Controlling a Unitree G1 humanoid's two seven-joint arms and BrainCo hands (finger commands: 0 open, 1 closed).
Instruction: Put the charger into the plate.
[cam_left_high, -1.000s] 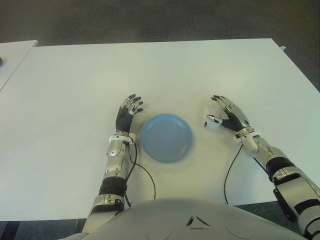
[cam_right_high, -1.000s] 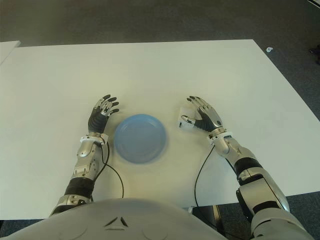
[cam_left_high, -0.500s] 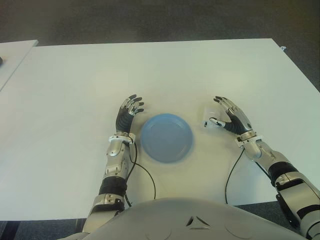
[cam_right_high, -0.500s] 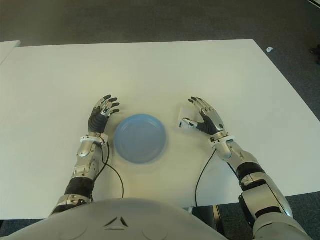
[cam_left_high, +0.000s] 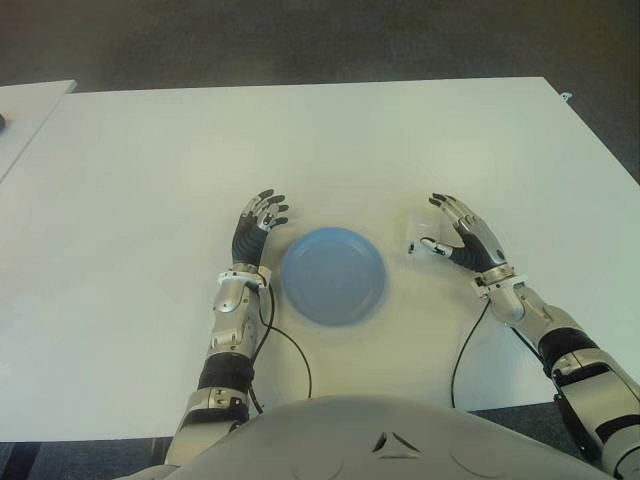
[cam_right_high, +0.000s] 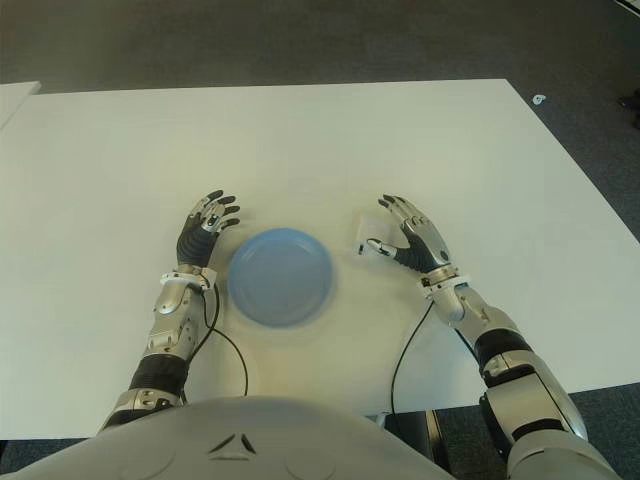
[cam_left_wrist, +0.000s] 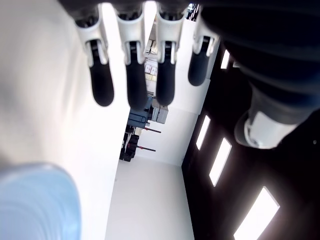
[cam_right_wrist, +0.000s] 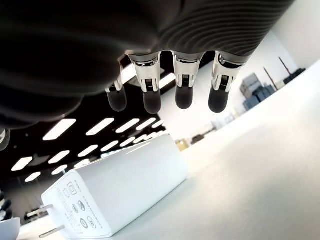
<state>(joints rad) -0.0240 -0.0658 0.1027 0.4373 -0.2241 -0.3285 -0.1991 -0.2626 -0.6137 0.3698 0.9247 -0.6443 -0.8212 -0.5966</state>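
The white charger (cam_right_wrist: 115, 200) lies flat on the white table (cam_left_high: 150, 170), its two prongs showing at one end. In the eye views the charger (cam_left_high: 416, 230) sits just right of the empty blue plate (cam_left_high: 332, 276). My right hand (cam_left_high: 440, 222) is right of the charger, fingers spread and held over it without touching. The left hand (cam_left_high: 272, 210) shows at the plate's left side, fingers extended and holding nothing. A blurred edge of the plate (cam_left_wrist: 35, 205) appears in the left wrist view.
Thin black cables (cam_left_high: 455, 360) run from both wrists back toward my body along the table's near part. A second white table (cam_left_high: 25, 110) stands at the far left. Dark floor lies beyond the table's far and right edges.
My right hand has moved a little to the right. The charger stays on the table. The left hand has not moved.
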